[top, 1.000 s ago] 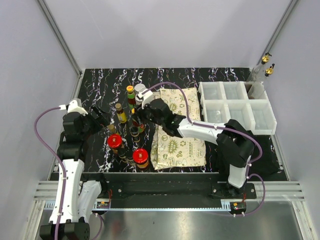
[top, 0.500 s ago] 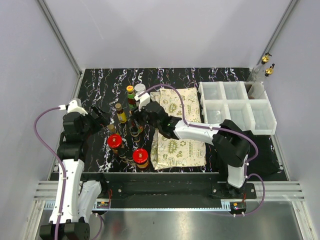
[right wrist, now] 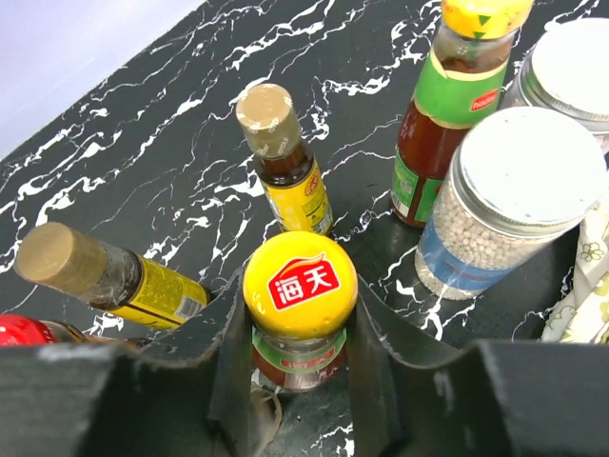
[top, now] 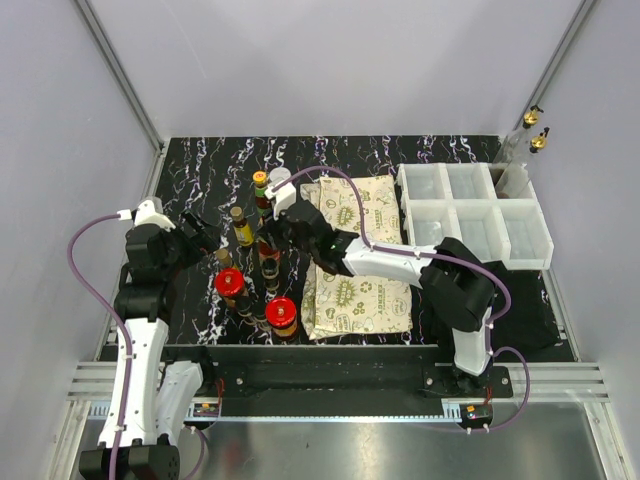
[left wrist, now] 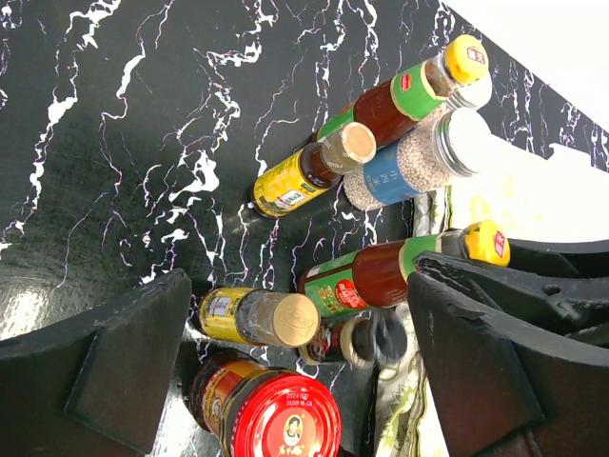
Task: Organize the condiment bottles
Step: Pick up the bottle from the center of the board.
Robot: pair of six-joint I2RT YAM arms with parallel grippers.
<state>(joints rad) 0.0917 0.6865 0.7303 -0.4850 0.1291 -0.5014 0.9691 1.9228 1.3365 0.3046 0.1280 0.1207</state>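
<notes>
1. Black marble-patterned table top [top: 200,165] carries a tight cluster of condiment bottles [top: 240,228] left of centre, between the two arms.
2. The right gripper [right wrist: 300,367] is extended into the cluster. Its black fingers [right wrist: 233,352] are clamped on opposite sides of a yellow-capped brown glass bottle with a green neck label [right wrist: 300,284].
3. That bottle stands upright, and its cap with the red logo sits just above the fingers.
4. Seen from overhead, the gripped bottle is in the middle of the cluster, just left of the cream patterned cloth [top: 360,290].
5. Just beyond the right gripper stands a gold-capped bottle with a yellow label [right wrist: 285,162].
6. To its right are a clear jar with a silver lid and blue label [right wrist: 504,200], filled with pale grains, and a second yellow-capped bottle [right wrist: 457,95], close together.
7. The left gripper [left wrist: 300,371] hovers at the cluster's left edge. Its jaws are spread wide with nothing between them in a grip.
8. In its wrist view, a short gold-capped jar with a yellow label [left wrist: 257,316] and a red-lidded jar [left wrist: 276,419] show below, between the fingers.
9. White plastic compartment bins [top: 470,215] sit at the table's right side, well apart from the cluster.
</notes>
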